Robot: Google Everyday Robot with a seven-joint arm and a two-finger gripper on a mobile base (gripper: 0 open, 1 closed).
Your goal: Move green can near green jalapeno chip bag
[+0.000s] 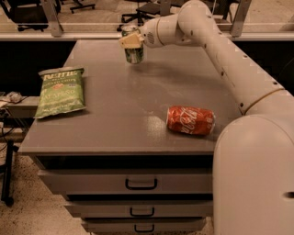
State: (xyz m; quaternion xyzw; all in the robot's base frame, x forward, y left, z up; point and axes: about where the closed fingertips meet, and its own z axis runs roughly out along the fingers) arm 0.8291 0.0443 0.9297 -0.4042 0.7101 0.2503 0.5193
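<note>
The green can is upright at the far middle of the grey table, and my gripper is shut on its upper part, reaching in from the right on the white arm. I cannot tell whether the can rests on the table or hangs just above it. The green jalapeno chip bag lies flat near the table's left edge, well to the left of the can and closer to the camera. A stretch of bare table separates the two.
A red Coca-Cola can lies on its side at the front right of the table. Drawers sit below the front edge. My white base fills the lower right. Office chairs stand behind the table.
</note>
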